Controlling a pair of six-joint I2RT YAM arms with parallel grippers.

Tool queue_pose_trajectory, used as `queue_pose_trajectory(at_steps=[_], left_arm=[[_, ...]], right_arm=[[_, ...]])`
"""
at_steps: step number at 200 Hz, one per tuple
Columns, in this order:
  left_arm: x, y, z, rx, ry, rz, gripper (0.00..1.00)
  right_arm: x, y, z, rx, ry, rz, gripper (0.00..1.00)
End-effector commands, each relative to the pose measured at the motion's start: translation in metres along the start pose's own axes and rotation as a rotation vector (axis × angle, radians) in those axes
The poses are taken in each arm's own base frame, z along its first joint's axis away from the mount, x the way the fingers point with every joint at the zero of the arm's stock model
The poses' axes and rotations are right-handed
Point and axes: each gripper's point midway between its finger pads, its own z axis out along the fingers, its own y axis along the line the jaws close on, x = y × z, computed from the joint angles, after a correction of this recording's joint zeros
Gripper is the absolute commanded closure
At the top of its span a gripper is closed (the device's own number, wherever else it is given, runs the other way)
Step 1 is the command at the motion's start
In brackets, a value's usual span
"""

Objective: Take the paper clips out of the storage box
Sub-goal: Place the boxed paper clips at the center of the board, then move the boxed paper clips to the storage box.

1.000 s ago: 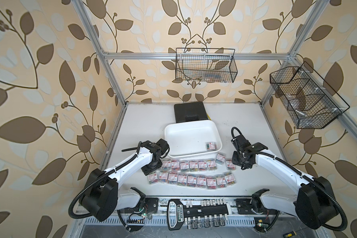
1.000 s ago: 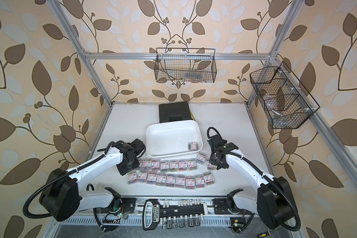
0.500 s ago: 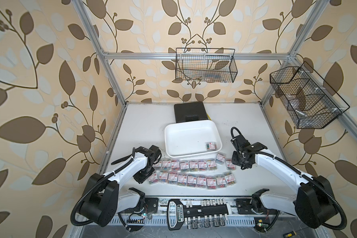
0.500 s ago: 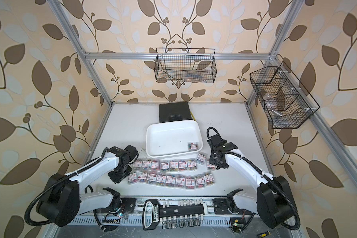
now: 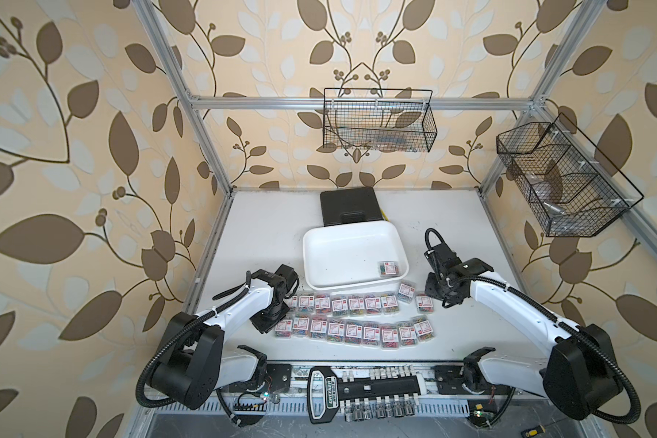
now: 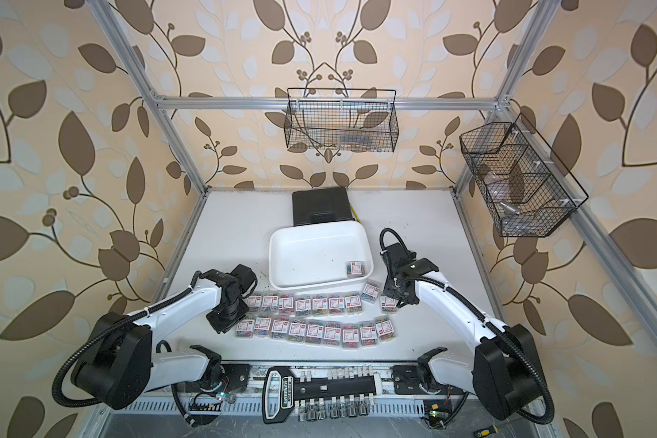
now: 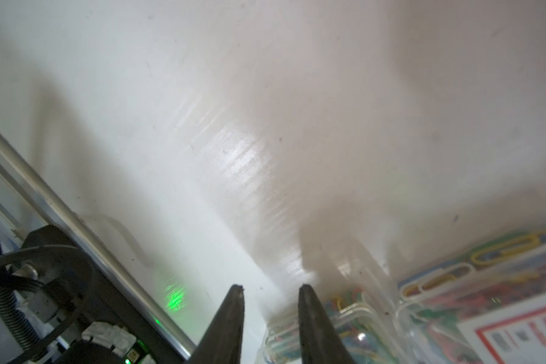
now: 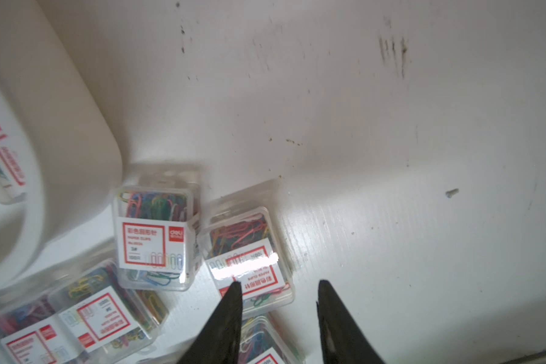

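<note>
The left gripper [image 7: 270, 288] has pulled back; one clip box [image 5: 388, 267] still sits in the storage box [image 5: 319, 261], lower-right corner.
In both top views it has retreated from beside the white rim to the lower-left end of the paper clips [image 5: 348, 305] rowed on the table [image 5: 262, 235], jaws narrowly parted, empty. The right gripper [image 8: 278, 283] stays over the rows' right end, parted, empty.

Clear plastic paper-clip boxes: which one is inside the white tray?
The lone clear box of coloured clips in the shallow white plastic tray; the others lie in rows on the white table.
</note>
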Motion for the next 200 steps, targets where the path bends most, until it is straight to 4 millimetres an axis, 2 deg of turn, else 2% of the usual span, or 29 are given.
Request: queue_pose_trajectory(at_steps=[1, 22, 43, 57, 61, 65, 71, 89, 104, 138, 175, 200], left_arm=[[0.006, -0.004, -0.002, 0.029, 0.042, 0.012, 0.68], [0.011, -0.008, -0.001, 0.070, 0.059, 0.021, 0.68], [0.015, -0.013, 0.002, 0.104, 0.078, 0.034, 0.68], [0.016, -0.014, 0.001, 0.118, 0.078, 0.044, 0.68], [0.016, -0.014, 0.001, 0.122, 0.079, 0.049, 0.68], [0.016, -0.014, 0.000, 0.125, 0.078, 0.053, 0.68], [0.016, -0.013, -0.001, 0.127, 0.075, 0.055, 0.68], [0.016, -0.007, -0.003, 0.118, 0.066, 0.054, 0.67], [0.015, 0.001, -0.004, 0.096, 0.056, 0.040, 0.64], [0.009, 0.005, -0.017, 0.096, 0.032, 0.022, 0.57], [-0.007, 0.006, -0.048, 0.105, -0.027, 0.003, 0.52], [-0.021, 0.004, -0.073, 0.113, -0.078, 0.006, 0.49]], right_arm=[[-0.031, 0.014, -0.018, -0.008, -0.092, 0.000, 0.58], [-0.057, 0.037, -0.033, -0.051, -0.152, 0.007, 0.58], [-0.078, 0.075, -0.046, -0.120, -0.218, -0.012, 0.55], [-0.084, 0.103, -0.051, -0.150, -0.231, -0.050, 0.54], [-0.082, 0.109, -0.047, -0.142, -0.222, -0.068, 0.54], [-0.088, 0.119, -0.056, -0.162, -0.240, -0.074, 0.54], [-0.088, 0.131, -0.056, -0.164, -0.240, -0.099, 0.53], [-0.087, 0.154, -0.056, -0.175, -0.241, -0.148, 0.52], [-0.084, 0.162, -0.048, -0.198, -0.219, -0.154, 0.50], [-0.088, 0.171, -0.030, -0.202, -0.188, -0.149, 0.48], [-0.099, 0.182, -0.016, -0.196, -0.171, -0.155, 0.46], [-0.109, 0.180, -0.002, -0.172, -0.157, -0.147, 0.45]])
